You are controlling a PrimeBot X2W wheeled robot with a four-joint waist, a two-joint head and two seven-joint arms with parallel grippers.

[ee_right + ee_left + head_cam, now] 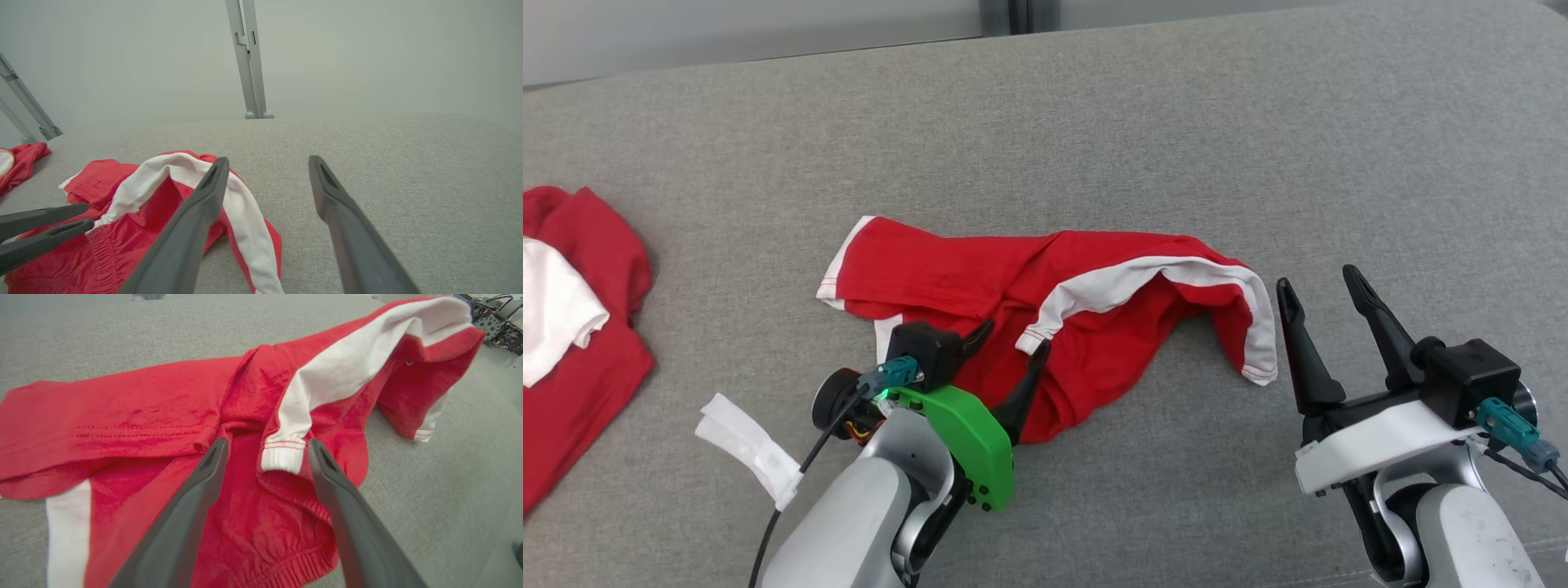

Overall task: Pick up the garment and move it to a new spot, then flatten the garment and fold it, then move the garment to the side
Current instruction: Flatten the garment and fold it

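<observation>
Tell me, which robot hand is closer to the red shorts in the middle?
Left. The left gripper is right over the red shorts, open, straddling a white cuff. The right gripper sits off their right edge, open, above the grey surface.

Bare grey surface [1143, 131] (beyond garment [947, 278])

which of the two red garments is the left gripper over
The white-striped red garment in the middle, under the left gripper; the other red garment lies far left.
</observation>
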